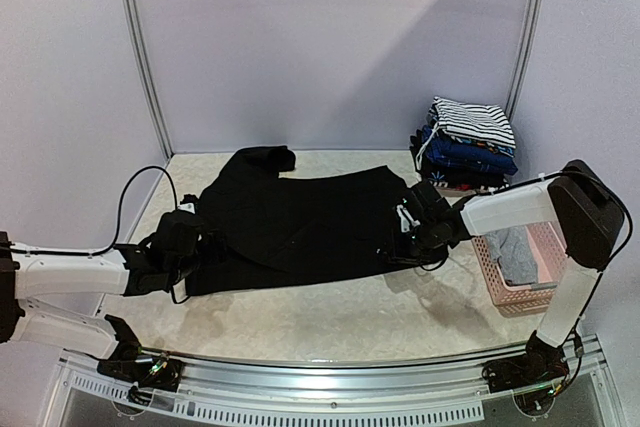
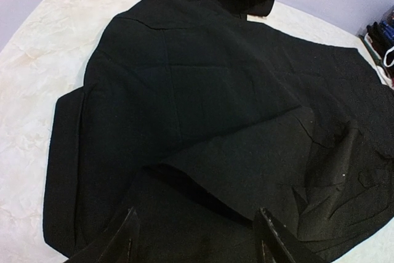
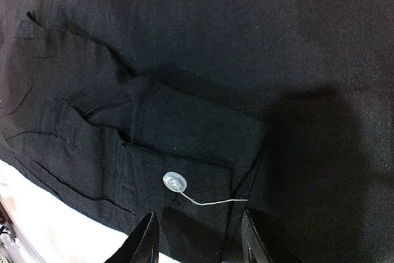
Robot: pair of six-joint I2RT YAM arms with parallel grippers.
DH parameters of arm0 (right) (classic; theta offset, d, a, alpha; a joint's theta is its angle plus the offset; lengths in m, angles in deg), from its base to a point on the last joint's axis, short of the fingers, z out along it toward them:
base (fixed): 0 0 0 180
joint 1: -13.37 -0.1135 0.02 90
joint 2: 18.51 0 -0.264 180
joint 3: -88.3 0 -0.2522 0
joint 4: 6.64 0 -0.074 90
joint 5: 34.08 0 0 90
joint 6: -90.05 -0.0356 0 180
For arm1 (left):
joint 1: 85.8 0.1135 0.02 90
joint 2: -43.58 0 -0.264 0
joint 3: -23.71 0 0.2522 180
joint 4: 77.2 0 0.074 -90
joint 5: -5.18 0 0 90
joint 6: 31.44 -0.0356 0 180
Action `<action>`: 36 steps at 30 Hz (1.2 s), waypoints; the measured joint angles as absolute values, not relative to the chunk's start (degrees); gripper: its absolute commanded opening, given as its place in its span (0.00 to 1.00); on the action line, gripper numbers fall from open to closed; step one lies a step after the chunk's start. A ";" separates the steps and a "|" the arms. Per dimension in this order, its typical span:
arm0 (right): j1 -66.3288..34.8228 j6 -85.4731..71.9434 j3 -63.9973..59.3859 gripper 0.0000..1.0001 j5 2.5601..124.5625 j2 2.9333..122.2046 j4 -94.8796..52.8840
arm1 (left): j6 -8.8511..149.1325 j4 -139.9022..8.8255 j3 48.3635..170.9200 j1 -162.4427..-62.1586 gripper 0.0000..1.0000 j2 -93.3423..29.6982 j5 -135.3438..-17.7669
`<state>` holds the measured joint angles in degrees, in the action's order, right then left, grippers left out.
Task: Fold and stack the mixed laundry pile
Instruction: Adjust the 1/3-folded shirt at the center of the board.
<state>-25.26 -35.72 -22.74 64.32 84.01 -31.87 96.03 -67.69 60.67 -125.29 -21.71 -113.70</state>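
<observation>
A large plain black garment (image 1: 300, 222) lies spread flat across the middle of the table, one sleeve (image 1: 265, 157) reaching toward the back. My left gripper (image 1: 190, 242) rests at its left edge; in the left wrist view the gripper (image 2: 197, 241) stands open over a raised fold (image 2: 246, 170) of the black cloth. My right gripper (image 1: 415, 222) is at the garment's right edge, open (image 3: 197, 241), with a buttoned cuff between its fingers. A white button (image 3: 175, 181) with a loose thread sits just ahead of the fingertips. A grey garment (image 1: 515, 252) lies in the basket.
A folded stack (image 1: 468, 147) topped by a black-and-white striped piece (image 1: 472, 119) stands at the back right corner. A pink lattice basket (image 1: 545, 247) sits at the right edge beside my right arm. Wall panels close off the back and sides.
</observation>
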 measured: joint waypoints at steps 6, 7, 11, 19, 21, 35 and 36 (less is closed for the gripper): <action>-25.41 -35.68 -22.70 0.44 63.43 83.99 -32.04 | 96.03 -68.43 60.67 -125.29 0.64 -21.71 -113.68; -25.50 -35.65 -22.70 0.43 63.45 83.99 -32.02 | 96.06 -68.54 60.67 -125.26 0.64 -21.71 -113.66; -26.20 -35.65 -22.04 0.40 63.56 84.01 -32.54 | 96.06 -68.73 60.65 -125.29 0.64 -21.71 -113.66; -27.60 -35.09 -20.75 0.26 63.71 84.47 -32.74 | 96.06 -68.76 60.24 -125.29 0.64 -22.11 -113.61; -27.62 -35.02 -20.51 0.19 63.69 84.77 -32.92 | 96.06 -68.78 60.19 -125.29 0.64 -22.17 -113.57; -27.73 -34.12 -18.98 0.00 62.88 85.21 -34.27 | 96.03 -68.82 59.93 -125.26 0.64 -22.17 -113.59; -27.75 -33.91 -18.59 0.00 62.25 85.19 -34.90 | 96.01 -68.82 59.93 -125.26 0.64 -22.17 -113.61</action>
